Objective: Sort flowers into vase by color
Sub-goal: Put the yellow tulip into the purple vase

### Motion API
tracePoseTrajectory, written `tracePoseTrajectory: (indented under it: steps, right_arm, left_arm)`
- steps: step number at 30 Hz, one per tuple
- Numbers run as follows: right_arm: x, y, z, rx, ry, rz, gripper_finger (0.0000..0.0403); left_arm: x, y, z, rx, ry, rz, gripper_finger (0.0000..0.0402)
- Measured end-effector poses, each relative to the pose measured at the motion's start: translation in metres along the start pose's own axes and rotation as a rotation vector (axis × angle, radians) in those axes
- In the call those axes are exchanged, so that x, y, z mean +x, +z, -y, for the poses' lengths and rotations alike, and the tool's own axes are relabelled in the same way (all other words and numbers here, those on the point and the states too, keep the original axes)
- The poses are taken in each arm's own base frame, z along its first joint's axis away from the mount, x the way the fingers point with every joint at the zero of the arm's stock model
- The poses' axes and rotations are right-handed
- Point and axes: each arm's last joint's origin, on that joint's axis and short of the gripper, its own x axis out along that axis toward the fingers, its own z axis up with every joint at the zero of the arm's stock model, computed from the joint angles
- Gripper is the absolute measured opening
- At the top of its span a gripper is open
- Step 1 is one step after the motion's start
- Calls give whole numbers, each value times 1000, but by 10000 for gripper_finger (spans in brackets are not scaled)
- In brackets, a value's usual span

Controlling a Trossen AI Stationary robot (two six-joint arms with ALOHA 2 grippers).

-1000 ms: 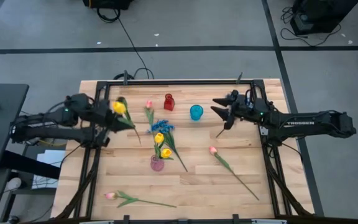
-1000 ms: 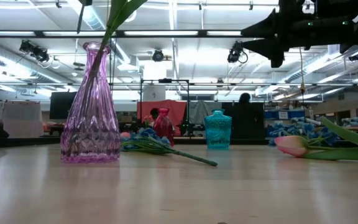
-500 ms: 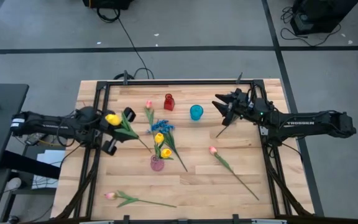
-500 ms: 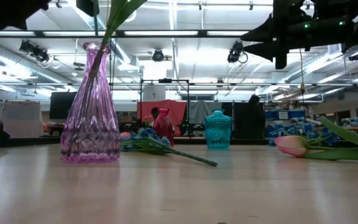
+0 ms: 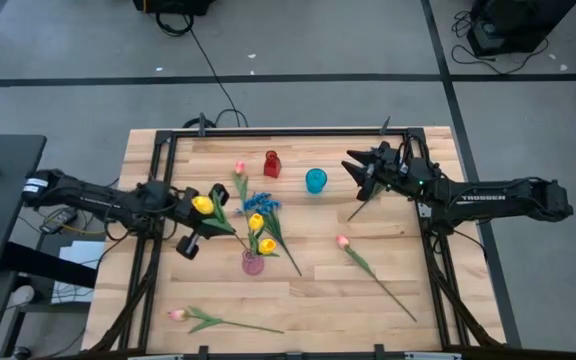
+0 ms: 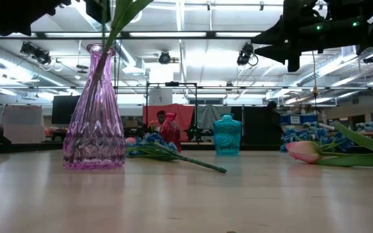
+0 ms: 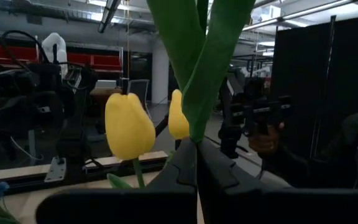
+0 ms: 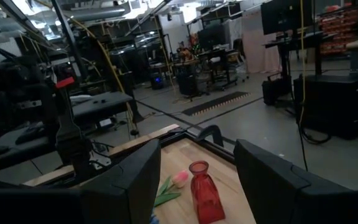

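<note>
My left gripper (image 5: 216, 218) is shut on a yellow tulip (image 5: 203, 204), just left of the pink vase (image 5: 253, 263). That vase holds two yellow tulips (image 5: 256, 222), which the left wrist view shows ahead of the fingers (image 7: 129, 127). Blue flowers (image 5: 261, 203) and a pink tulip (image 5: 239, 168) lie behind the vase. Two more pink tulips lie at the near right (image 5: 343, 241) and the near left (image 5: 177, 314). My right gripper (image 5: 361, 172) hangs open beside the teal vase (image 5: 315, 181), holding nothing. My left gripper pinches the yellow tulip's green stem and leaves (image 7: 194, 127) between its two shut fingers (image 7: 182, 165). The fingers come about level from the table's left. The leaves rise out of the fingers. The flower is lifted clear of the table, its bloom above the gripper.
A small red vase (image 5: 271, 164) stands at the far middle, left of the teal one. The black frame rails (image 5: 158, 250) run along the table's sides. Bare wood (image 5: 318, 300) lies in the near middle between the loose pink tulips.
My left gripper has gone down and toward the table's right and near edges, nearing the pink vase. It stays shut and has carried the yellow tulip along, clear of the table.
</note>
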Motion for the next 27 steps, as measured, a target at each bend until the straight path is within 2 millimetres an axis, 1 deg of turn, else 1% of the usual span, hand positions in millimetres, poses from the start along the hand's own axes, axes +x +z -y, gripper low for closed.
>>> tracePoseTrajectory:
  steps: [3,9,16,27]
  right_arm:
    - [0,0,0,0,0,0,217]
    - [0,0,0,-11,0,0,217]
    - [0,0,0,-11,1,0,217]
    - [0,0,0,-11,9,-2,217]
  left_arm:
    - [3,-2,-1,2,-2,6,1]
    - [5,-12,-3,-6,6,-72,1]
    - [12,-33,-7,-27,21,-194,1]
    - [19,-64,-14,16,68,-352,0]
